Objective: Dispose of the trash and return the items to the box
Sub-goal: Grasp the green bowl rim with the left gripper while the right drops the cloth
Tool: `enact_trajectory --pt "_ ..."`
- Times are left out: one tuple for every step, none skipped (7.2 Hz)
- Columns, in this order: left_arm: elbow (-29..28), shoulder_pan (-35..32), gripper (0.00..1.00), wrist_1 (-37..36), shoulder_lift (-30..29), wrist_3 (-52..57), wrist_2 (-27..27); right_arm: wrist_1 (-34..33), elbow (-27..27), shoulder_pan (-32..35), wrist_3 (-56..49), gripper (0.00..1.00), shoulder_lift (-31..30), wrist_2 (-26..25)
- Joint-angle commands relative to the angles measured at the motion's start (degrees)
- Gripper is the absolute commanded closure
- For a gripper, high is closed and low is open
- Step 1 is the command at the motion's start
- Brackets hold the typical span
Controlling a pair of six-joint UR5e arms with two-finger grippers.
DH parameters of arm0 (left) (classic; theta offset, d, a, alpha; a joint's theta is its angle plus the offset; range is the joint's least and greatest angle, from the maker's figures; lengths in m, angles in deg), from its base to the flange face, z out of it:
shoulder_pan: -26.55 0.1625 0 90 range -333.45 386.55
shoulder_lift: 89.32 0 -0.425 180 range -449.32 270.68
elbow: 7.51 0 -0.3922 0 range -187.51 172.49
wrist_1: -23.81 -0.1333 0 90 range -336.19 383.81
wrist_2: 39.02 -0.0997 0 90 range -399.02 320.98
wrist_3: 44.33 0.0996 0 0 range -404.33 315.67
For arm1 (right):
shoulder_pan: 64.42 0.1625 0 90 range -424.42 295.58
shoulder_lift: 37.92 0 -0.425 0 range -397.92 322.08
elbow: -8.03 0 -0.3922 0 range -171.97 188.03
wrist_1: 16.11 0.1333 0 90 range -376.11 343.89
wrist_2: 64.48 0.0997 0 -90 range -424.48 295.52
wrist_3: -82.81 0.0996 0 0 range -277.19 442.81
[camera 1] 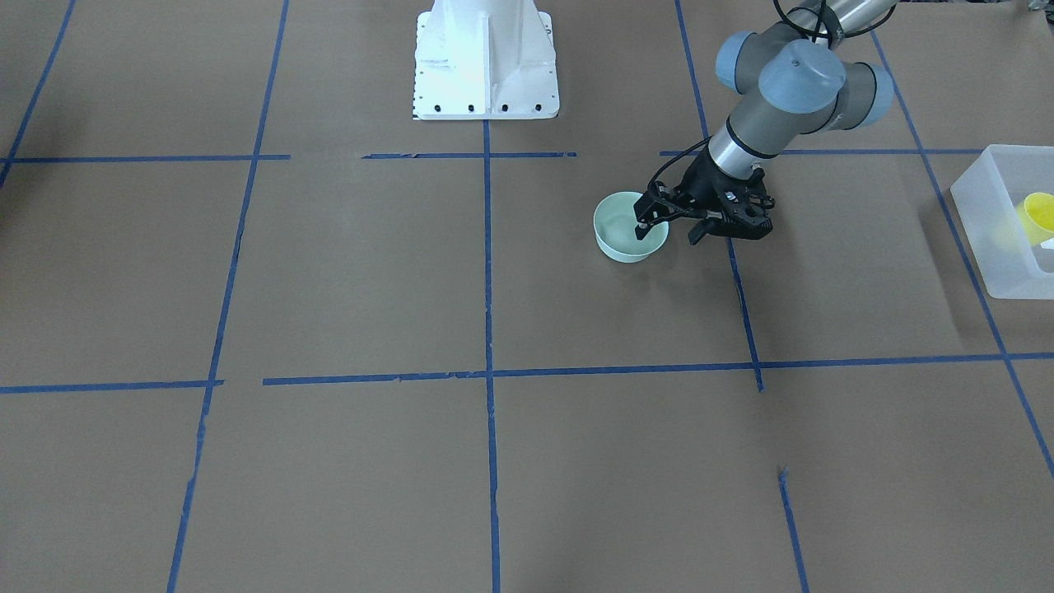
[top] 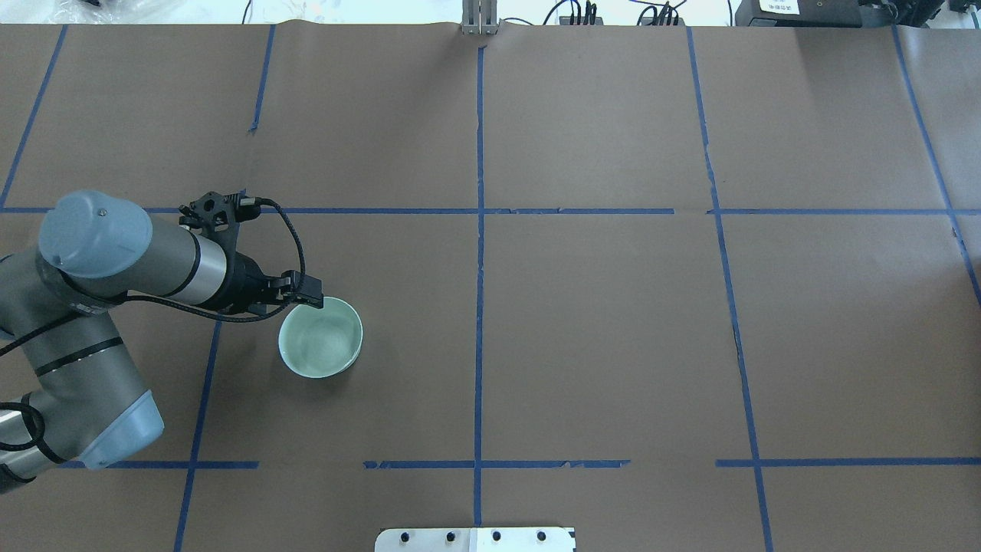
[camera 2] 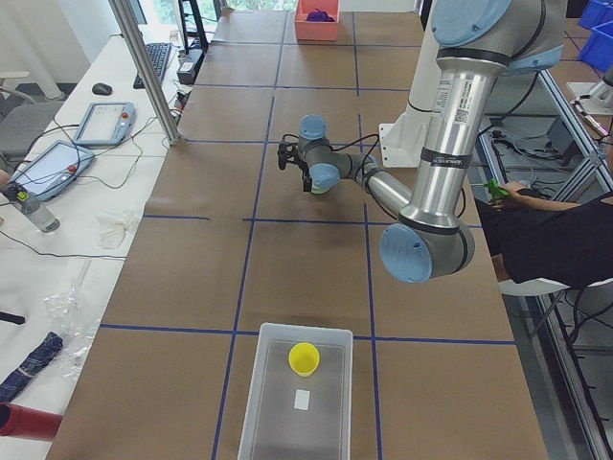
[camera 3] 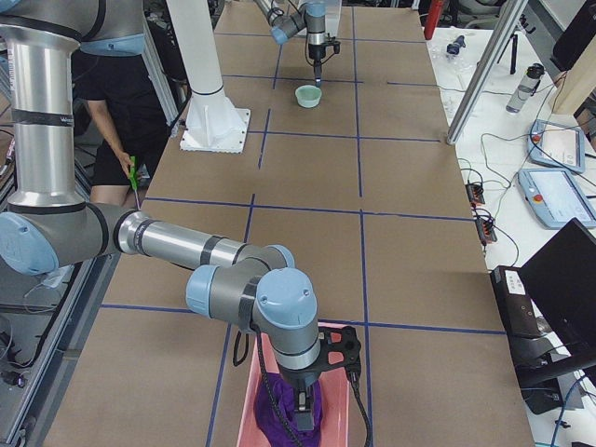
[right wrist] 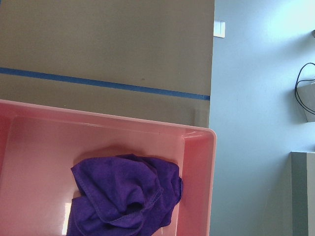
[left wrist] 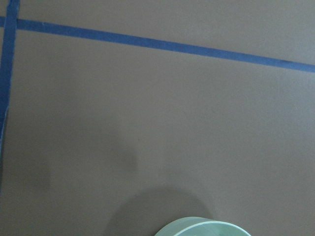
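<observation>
A pale green bowl (camera 1: pixel 623 244) (top: pixel 320 339) stands upright on the brown table; its rim also shows in the left wrist view (left wrist: pixel 204 229). My left gripper (camera 1: pixel 669 232) (top: pixel 306 301) is open and straddles the bowl's rim, one finger inside and one outside. The translucent box (camera 1: pixel 988 247) (camera 2: pixel 273 412) sits at the table's left end with the yellow cup (camera 1: pixel 1039 212) (camera 2: pixel 305 358) in it. My right gripper (camera 3: pixel 304 417) hangs over a purple cloth (right wrist: pixel 123 196); I cannot tell whether it is open or shut.
The cloth lies in a pink bin (right wrist: pixel 197 142) (camera 3: pixel 340 340) at the table's right end. The white robot base (camera 1: pixel 486 58) stands at the table's edge. A seated person (camera 2: pixel 546 230) is beside the robot. Blue tape lines cross the table.
</observation>
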Motion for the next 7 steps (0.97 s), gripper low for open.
enact_trajectory --pt "-0.46 2.48 0.02 -0.24 0.25 -0.61 -1.85 -0.01 -0.09 -0.05 1.3 0.0 0.08 1.09" --pt "-0.12 2.66 0.04 -2.16 0.25 -0.61 -1.94 -0.1 0.0 -0.05 1.3 0.0 0.08 1.62" --pt "0.41 3.53 0.07 -4.61 0.07 -0.61 -2.11 -0.27 0.0 -0.05 1.3 0.0 0.08 2.76" --pt "0.33 4.67 0.19 -4.99 0.07 -0.61 -3.86 -0.36 0.09 -0.14 1.65 0.0 0.08 3.64" --pt "0.41 4.85 0.54 -5.08 -0.01 -0.7 -3.87 -0.19 0.43 -0.14 3.83 0.0 0.08 4.43" --pt "0.41 4.86 0.76 -5.08 -0.1 -0.7 -3.87 -0.27 0.61 -0.4 5.16 0.0 0.08 6.53" --pt "0.67 4.68 1.0 -5.17 -0.1 -0.7 -3.79 -0.28 0.87 -1.19 7.61 0.0 0.08 9.77"
